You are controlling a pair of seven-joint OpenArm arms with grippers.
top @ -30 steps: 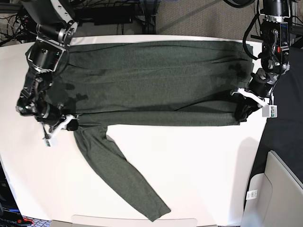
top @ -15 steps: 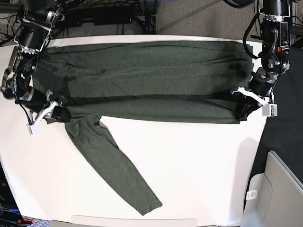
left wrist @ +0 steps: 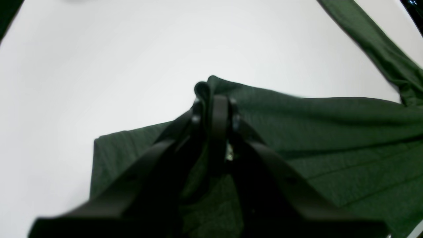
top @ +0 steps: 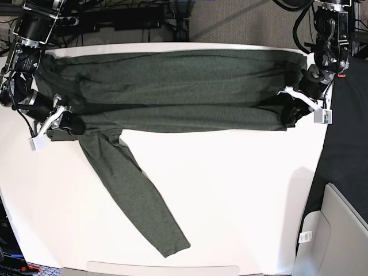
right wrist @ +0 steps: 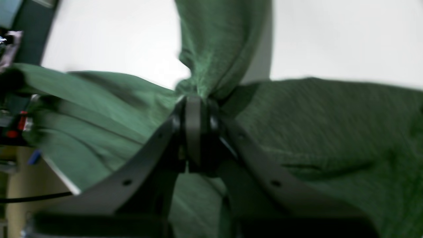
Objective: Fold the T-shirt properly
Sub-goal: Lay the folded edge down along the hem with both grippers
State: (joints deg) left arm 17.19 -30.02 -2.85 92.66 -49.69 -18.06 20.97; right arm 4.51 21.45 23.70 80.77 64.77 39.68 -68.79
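T-shirt [top: 172, 92] lies lengthwise across the table [top: 230, 190].

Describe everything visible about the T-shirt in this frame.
The T-shirt is dark olive-green heathered knit, thin and soft, long-sleeved. It lies stretched across the white table as a folded band, one sleeve trailing diagonally toward the near edge. The left gripper and right gripper pinch its opposite ends with closed jaws.
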